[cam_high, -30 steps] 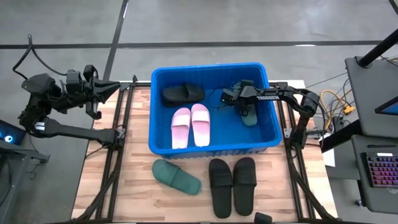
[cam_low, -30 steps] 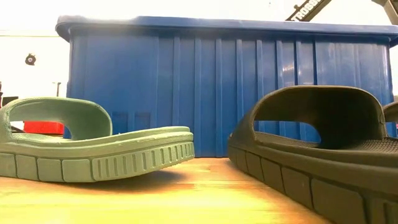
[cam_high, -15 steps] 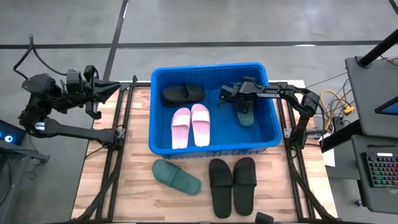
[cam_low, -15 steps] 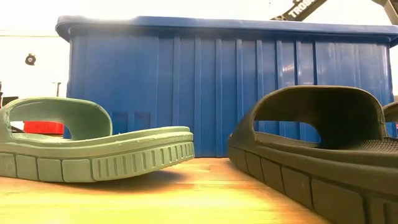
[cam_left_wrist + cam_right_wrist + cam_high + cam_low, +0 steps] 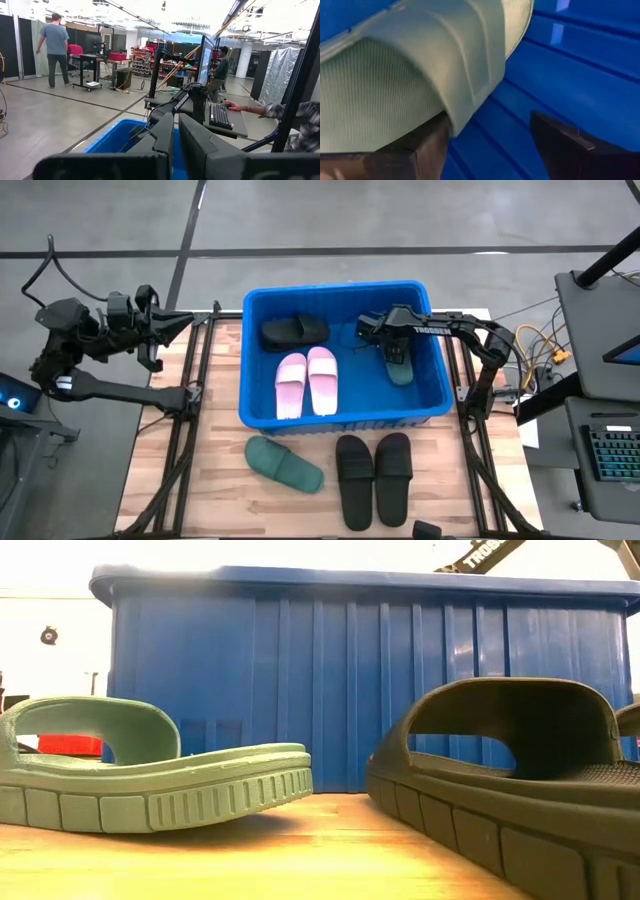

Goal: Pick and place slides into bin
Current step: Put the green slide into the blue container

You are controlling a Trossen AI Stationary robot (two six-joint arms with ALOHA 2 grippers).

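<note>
**Around the bench: the room and its fittings**

The bench [image 5: 225, 480] has a pale wood-plank top and sits on a dark metal frame [image 5: 190, 395]. The floor [image 5: 330, 220] beneath is grey concrete crossed by dark lines. At one side stands a dark desk [image 5: 600, 310] with a keyboard [image 5: 612, 452] lit in colour and a bundle of yellow and orange cables [image 5: 545, 345].

The left wrist view looks into a large workshop. A person in a blue shirt [image 5: 52, 47] stands far off by a red chair [image 5: 75, 50]. Another person [image 5: 220, 67] stands near a monitor [image 5: 205, 55], and a hand [image 5: 235, 105] rests beside a keyboard [image 5: 220, 116].
</note>
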